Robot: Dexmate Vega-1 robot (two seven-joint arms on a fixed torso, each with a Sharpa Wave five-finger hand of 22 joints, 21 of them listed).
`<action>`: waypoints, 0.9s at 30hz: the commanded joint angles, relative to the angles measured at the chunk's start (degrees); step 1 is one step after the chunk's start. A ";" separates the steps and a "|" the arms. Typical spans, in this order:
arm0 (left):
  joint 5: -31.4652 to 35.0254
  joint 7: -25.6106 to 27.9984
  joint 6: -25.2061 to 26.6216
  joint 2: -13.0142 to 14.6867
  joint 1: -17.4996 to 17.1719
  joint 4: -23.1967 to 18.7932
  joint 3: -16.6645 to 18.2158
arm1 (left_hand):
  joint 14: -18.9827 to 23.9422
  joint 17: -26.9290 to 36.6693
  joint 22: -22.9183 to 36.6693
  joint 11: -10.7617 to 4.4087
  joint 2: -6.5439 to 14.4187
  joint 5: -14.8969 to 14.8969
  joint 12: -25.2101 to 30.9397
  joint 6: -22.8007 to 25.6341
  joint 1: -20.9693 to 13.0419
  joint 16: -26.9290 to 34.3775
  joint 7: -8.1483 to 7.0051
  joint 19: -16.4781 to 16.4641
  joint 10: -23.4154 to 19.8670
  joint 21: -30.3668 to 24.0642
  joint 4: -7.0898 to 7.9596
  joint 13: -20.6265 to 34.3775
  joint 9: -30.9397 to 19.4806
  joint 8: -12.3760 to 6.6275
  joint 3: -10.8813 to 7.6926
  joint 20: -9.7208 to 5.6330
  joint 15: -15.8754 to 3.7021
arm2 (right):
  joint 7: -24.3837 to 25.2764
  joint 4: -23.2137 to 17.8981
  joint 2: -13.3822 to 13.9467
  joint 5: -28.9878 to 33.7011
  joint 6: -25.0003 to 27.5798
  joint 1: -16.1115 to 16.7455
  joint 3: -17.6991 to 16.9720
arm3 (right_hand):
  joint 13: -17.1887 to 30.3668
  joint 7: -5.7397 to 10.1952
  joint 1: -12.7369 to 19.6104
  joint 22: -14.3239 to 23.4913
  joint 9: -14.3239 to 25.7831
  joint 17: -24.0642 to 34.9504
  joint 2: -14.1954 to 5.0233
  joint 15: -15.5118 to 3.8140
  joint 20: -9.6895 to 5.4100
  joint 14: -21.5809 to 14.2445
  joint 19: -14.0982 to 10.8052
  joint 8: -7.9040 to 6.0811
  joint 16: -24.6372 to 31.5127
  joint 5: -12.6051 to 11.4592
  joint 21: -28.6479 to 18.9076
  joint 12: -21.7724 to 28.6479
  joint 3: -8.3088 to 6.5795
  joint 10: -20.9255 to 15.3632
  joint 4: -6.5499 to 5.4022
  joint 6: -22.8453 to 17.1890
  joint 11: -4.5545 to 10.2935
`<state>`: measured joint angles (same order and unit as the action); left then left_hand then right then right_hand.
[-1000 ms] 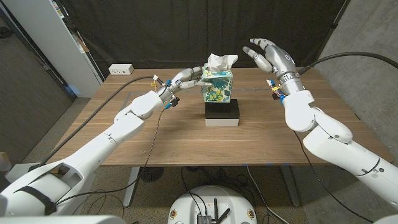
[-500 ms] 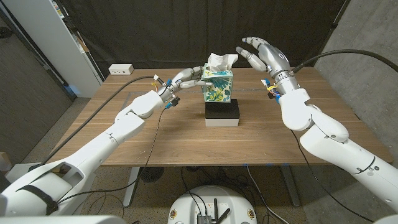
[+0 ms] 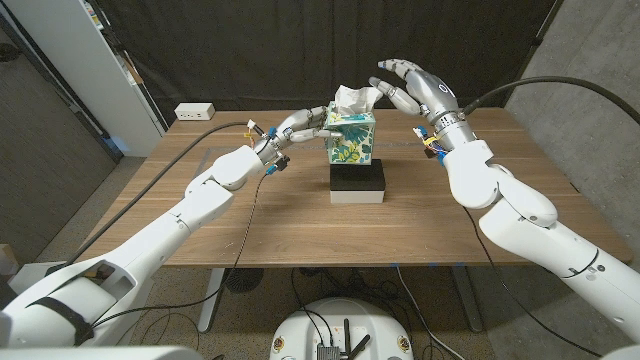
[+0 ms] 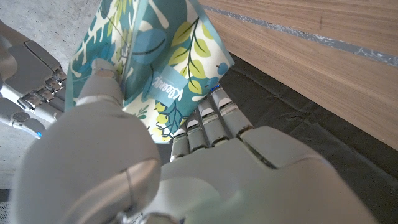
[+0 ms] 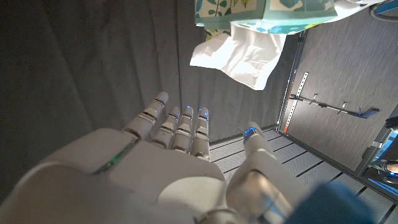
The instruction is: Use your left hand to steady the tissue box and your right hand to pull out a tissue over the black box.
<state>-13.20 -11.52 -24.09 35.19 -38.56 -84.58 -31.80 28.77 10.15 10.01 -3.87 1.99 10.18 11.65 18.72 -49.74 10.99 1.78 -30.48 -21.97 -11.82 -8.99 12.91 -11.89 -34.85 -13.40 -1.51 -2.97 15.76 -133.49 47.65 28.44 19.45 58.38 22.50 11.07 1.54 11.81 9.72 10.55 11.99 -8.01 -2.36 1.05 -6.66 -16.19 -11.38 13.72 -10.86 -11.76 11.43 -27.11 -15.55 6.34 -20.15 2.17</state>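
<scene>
Left robot hand grasping tissue box at frame centre; right robot hand released, apparently just short of tissue: pinch low, lift straight.

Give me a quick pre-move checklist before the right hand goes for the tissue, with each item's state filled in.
1. Left hand touching tissue box: ok.
2. Tissue box held above black box, upright: ok.
3. Tissue sticking out of the top: ok.
4. Right hand open, holding nothing: ok.
5. Right hand touching the tissue: not ok, fingers beside it, apart.
6. Left hand's grip firm enough: cannot tell.
</scene>
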 commanded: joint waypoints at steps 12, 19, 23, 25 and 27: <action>0.24 0.73 0.53 0.65 -1.18 -1.83 0.36 | 0.37 0.10 0.17 0.25 0.39 0.21 -0.07 0.58 0.12 -0.21 0.12 -0.14 -0.17 0.34 0.05 0.25 -0.11 -0.18 -0.78 -0.28 -5.68 | -4.66 -1.24 -0.89 0.98 -0.57 -0.78 0.97 | 0.12 0.87 2.45 0.35 0.11 -0.19 -2.23 -3.08 0.02 0.31 0.06 -0.14 -0.61 -1.02 0.35 -0.15 -1.69 0.37 1.23 -1.28 0.27; 0.27 0.93 0.77 0.88 -1.51 -2.44 0.50 | 0.34 0.12 0.17 0.22 0.41 0.20 -0.06 0.58 0.30 -0.21 0.21 -0.11 -0.19 0.35 0.10 0.25 -0.11 -0.16 -0.86 -0.24 -5.69 | -7.40 -2.25 -0.72 0.34 0.92 -1.24 1.30 | 0.11 0.85 3.06 0.35 0.12 -0.23 -2.15 -2.84 -0.01 0.82 0.22 -0.10 -0.85 -1.13 0.41 -0.37 -2.03 1.01 1.51 -1.39 0.29; 0.29 1.03 0.93 1.01 -1.67 -2.76 0.58 | 0.32 0.11 0.17 0.08 0.37 0.19 -0.08 0.58 0.35 -0.21 0.16 -0.14 -0.14 0.34 0.09 0.26 -0.11 -0.15 -0.89 -0.24 -5.69 | -8.39 -2.59 -0.55 0.12 1.31 -1.48 1.55 | 0.11 0.92 3.27 0.36 0.12 -0.23 -2.11 -2.83 0.07 0.90 0.29 -0.08 -0.90 -1.17 0.44 -0.38 -2.14 1.10 1.60 -1.43 0.38; 0.27 1.10 1.01 1.08 -1.79 -2.95 0.64 | 0.29 0.11 0.17 0.19 0.39 0.19 -0.08 0.51 0.39 -0.22 0.19 -0.10 -0.13 0.35 0.10 0.26 -0.11 -0.11 -0.93 -0.22 -5.64 | -8.81 -2.69 -0.48 -0.32 1.26 -1.56 1.52 | 0.11 0.99 3.37 0.36 0.13 -0.23 -2.08 -2.83 0.09 0.94 0.28 -0.07 -0.92 -1.19 0.43 -0.40 -2.19 1.18 1.65 -1.46 0.33; 0.22 1.10 1.08 1.18 -1.88 -3.14 0.70 | 0.30 0.12 0.17 0.25 0.42 0.19 -0.09 0.50 0.43 -0.21 0.22 -0.08 -0.11 0.36 0.13 0.26 -0.11 -0.10 -0.96 -0.20 -5.63 | -9.10 -2.77 -0.40 -0.33 1.39 -1.67 1.68 | 0.11 0.88 3.50 0.36 0.13 -0.24 -2.04 -2.82 0.13 0.94 0.30 -0.11 -0.92 -1.21 0.44 -0.40 -2.25 1.22 1.70 -1.62 0.37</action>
<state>-13.04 -10.78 -23.47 35.96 -39.91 -86.78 -31.38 28.77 10.15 10.01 -3.87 1.98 10.08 11.65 18.63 -49.73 10.99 1.87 -30.48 -21.97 -11.82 -9.00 12.91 -11.87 -34.57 -13.89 -1.51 -2.97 9.21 -135.30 46.94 28.92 19.97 57.32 23.64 11.06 2.46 14.52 10.03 10.54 11.71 -9.37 -2.04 1.04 -5.73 -16.20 -11.38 12.79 -11.74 -11.35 11.22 -28.94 -14.73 7.83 -21.08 2.57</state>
